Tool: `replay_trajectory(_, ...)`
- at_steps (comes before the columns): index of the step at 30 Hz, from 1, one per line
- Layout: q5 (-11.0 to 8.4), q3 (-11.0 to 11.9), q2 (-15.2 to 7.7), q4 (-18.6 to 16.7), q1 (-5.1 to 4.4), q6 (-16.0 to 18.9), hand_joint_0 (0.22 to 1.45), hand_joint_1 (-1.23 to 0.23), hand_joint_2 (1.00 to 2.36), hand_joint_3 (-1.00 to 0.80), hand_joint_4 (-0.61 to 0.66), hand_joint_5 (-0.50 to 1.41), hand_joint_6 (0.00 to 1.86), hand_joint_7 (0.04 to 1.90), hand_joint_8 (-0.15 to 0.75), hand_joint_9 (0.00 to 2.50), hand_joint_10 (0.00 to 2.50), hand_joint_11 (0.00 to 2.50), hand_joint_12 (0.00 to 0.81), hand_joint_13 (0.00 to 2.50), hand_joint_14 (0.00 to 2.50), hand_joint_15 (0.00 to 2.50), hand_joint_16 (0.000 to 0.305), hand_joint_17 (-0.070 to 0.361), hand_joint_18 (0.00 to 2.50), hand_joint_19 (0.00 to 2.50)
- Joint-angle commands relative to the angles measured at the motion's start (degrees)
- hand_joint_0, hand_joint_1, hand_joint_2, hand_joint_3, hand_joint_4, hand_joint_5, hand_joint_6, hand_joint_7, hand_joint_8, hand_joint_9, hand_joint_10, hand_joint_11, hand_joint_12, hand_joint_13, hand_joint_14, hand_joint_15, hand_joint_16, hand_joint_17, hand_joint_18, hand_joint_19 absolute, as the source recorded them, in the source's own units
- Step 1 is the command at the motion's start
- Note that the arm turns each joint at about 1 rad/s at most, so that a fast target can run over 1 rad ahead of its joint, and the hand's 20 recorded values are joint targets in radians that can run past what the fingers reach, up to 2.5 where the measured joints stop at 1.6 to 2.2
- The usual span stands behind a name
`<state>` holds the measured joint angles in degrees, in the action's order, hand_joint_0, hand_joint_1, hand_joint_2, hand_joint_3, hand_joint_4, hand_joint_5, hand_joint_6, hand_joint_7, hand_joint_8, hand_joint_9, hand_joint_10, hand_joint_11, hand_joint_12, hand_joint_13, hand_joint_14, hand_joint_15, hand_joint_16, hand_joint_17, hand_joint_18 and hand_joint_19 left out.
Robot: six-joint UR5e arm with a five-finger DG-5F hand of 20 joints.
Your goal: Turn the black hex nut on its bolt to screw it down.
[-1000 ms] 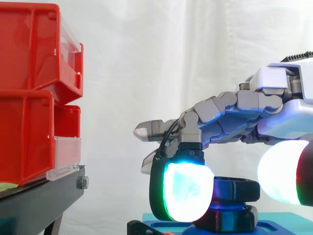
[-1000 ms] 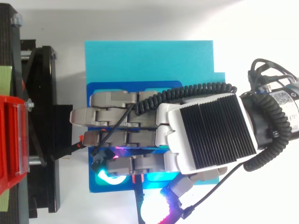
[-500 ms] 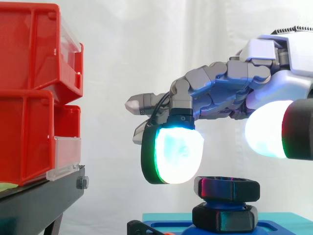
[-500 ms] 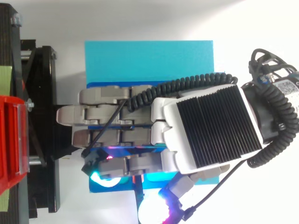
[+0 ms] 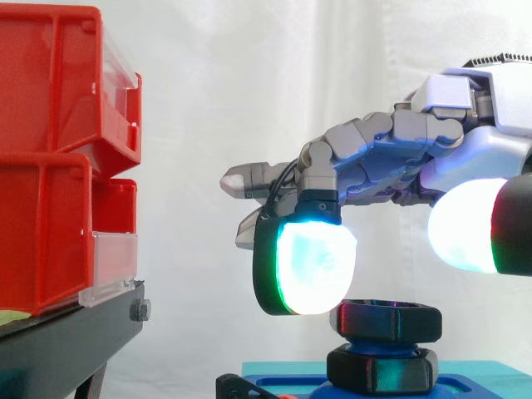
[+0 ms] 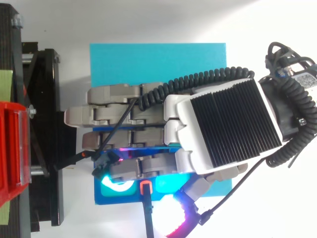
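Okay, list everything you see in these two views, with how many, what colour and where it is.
red bins: two, red with clear fronts, stacked on the stand at the left
stand: one, black, under the bins
curtain: one, white, behind everything
board: one, cyan, flat under the base
base: one, blue, on the board
hex nut: one, black, high on the bolt, below the hand
lower hex piece: one, black, on the base under the nut
bolt: one, blue, showing between the two hex pieces
hand: one, grey and white, open above the nut, with glowing pads white and cyan
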<state>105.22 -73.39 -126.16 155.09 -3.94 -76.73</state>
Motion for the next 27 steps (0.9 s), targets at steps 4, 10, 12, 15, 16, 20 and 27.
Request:
replay_trajectory(4, 1.39, 0.0, -0.05, 0.13, 0.51, -0.26, 0.51, -0.4, 1.0, -0.5, 0.26, -0.12, 0.54, 1.08, 0.304, 0.44, 0.0, 0.2, 0.363, 0.08, 0.0, 0.0, 0.055, 0.124, 0.02, 0.1)
replay_trajectory(10, 1.92, 0.0, -0.92, -0.4, 1.12, -0.35, 0.51, -0.4, 1.0, -0.5, 0.25, -0.12, 0.54, 1.09, 0.305, 0.44, 0.0, 0.21, 0.363, 0.09, 0.0, 0.0, 0.055, 0.123, 0.02, 0.1)
replay_trajectory(12, 2.36, 0.0, -1.36, -0.84, 1.21, -0.35, 0.51, -0.41, 1.0, -0.5, 0.25, -0.12, 0.54, 1.09, 0.305, 0.44, 0.0, 0.21, 0.363, 0.09, 0.0, 0.0, 0.055, 0.123, 0.02, 0.1)
replay_trajectory(15, 3.5, 0.0, -1.63, -1.81, 1.39, -0.26, 0.51, -0.41, 1.0, -0.5, 0.25, -0.12, 0.55, 1.08, 0.305, 0.44, 0.0, 0.21, 0.362, 0.09, 0.0, 0.0, 0.055, 0.123, 0.02, 0.1)
replay_trajectory(16, 3.77, 0.0, -1.54, -1.98, 1.39, -0.26, 0.51, -0.41, 1.0, -0.5, 0.25, -0.12, 0.56, 1.06, 0.306, 0.44, 0.0, 0.21, 0.362, 0.09, 0.0, 0.0, 0.054, 0.123, 0.02, 0.09)
replay_trajectory(20, 3.77, 0.0, -1.54, -2.6, 1.56, -0.35, 0.51, -0.41, 1.0, -0.5, 0.24, -0.13, 0.65, 0.92, 0.306, 0.44, 0.01, 0.22, 0.361, 0.09, 0.0, 0.0, 0.054, 0.122, 0.03, 0.09)
replay_trajectory(27, 5.17, 0.0, -1.63, -2.86, 2.7, -0.35, 0.51, -0.41, 1.0, -0.5, 0.24, -0.14, 0.72, 0.82, 0.309, 0.45, 0.0, 0.23, 0.362, 0.1, 0.0, 0.0, 0.054, 0.122, 0.03, 0.1)
